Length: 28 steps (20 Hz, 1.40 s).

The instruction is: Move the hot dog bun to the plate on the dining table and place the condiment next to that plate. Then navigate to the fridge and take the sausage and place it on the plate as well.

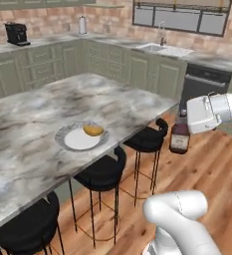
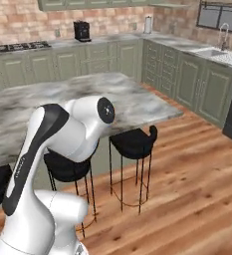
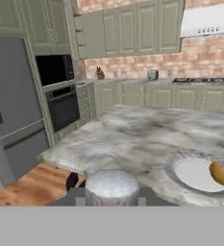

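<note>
Marble dining table (image 1: 33,144) with plate (image 1: 63,138) on top

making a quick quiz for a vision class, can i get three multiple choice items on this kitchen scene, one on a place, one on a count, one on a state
1. Where is the hot dog bun?
A. on the floor
B. on the plate
C. in the sink

2. How many black stools stand along the dining table in the left base view?
A. three
B. one
C. six

3. What is the gripper doing?
A. open and empty
B. shut on the bun
C. shut on the condiment

Key: 1 B, the bun lies at the plate's right edge; 2 A, three seats line its near side; 3 C, the bottle hangs under the hand, beyond the table's edge.
</note>
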Motion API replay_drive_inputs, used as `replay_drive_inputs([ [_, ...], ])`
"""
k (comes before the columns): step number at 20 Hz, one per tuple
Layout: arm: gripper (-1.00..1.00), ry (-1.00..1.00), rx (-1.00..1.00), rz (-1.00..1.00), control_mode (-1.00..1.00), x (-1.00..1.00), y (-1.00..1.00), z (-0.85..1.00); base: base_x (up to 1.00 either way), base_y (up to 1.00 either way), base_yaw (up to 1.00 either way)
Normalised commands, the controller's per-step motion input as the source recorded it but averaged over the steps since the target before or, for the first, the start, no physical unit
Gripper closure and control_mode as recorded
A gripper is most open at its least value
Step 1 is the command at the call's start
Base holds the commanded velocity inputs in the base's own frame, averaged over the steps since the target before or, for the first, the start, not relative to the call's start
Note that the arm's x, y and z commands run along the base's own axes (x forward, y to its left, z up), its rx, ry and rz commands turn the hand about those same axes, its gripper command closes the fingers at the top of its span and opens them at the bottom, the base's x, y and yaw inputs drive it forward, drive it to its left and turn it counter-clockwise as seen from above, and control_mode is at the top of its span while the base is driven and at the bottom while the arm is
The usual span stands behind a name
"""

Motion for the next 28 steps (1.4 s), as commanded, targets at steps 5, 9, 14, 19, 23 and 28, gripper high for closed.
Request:
replay_drive_inputs([
  [5,1.00,0.00,0.00,0.00,1.00,0.00,0.00,0.00,0.49,-0.29,0.65],
  [9,1.00,0.00,0.00,0.00,1.00,0.00,0.00,0.00,0.57,-0.40,0.61],
  [14,1.00,0.00,0.00,0.00,1.00,0.00,0.00,0.00,0.77,-0.49,0.51],
  [19,1.00,0.00,0.00,0.00,1.00,0.00,0.00,0.00,0.85,-0.47,0.32],
  [23,1.00,0.01,0.01,0.02,-1.00,0.13,-0.16,0.00,0.51,-0.29,0.13],
  [28,1.00,0.02,0.04,0.06,-1.00,0.54,-0.98,-0.44,0.00,0.00,0.00],
])
